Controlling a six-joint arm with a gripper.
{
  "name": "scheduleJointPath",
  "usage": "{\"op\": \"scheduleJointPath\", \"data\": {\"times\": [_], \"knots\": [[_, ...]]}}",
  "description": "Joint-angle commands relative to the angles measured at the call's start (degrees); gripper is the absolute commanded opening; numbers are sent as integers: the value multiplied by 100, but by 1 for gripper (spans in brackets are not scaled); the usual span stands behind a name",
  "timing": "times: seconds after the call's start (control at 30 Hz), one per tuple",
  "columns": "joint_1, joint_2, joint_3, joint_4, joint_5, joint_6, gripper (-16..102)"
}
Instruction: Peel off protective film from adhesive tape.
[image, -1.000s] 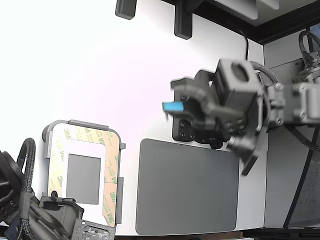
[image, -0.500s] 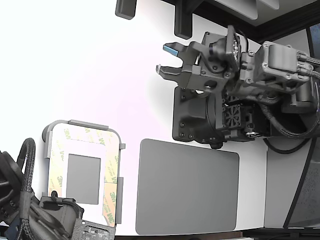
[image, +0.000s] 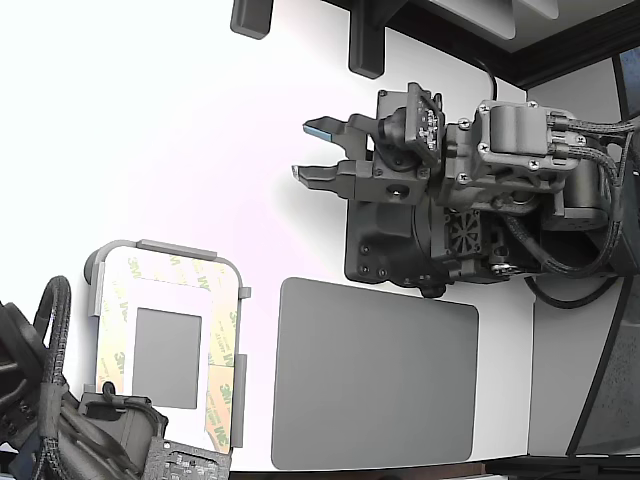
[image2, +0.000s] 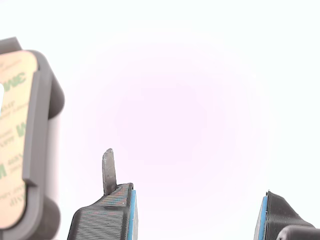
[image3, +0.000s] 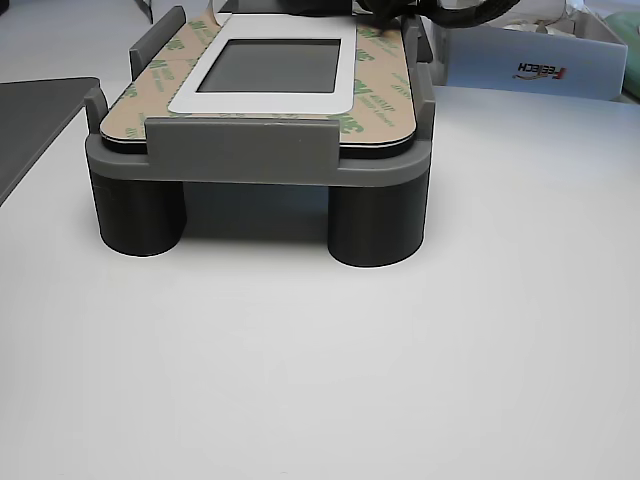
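The adhesive tape (image: 224, 335) forms a border around a small grey rectangle (image: 167, 357) and lies in a grey holder frame (image: 165, 250) at the lower left of the exterior view. Cream-tan protective film (image3: 148, 88) with green 3M print covers the strips. One edge of that film (image2: 11, 135) also shows in the wrist view. My gripper (image: 311, 150) hovers over bare white table, well up and to the exterior view's right of the holder. It is open and holds nothing. Its blue-padded fingers (image2: 119, 212) stand wide apart.
A large dark grey mat (image: 375, 375) lies right of the holder in the exterior view. A black mount (image: 385, 245) sits under my arm. A second dark arm with cables (image: 60, 430) rests at the holder's near end. A white box (image3: 530, 60) stands behind the holder.
My arm has swung from over the mat's upper right corner up and to the exterior view's left. The wrist has turned, so the open fingers point left. The holder and tape have not moved.
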Motion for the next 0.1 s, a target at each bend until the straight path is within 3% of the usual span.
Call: {"op": "scheduleJointPath", "data": {"times": [0.0,0.07], "knots": [[-105,123,-123,-26,9,9,100],[-105,123,-123,-26,9,9,100]]}}
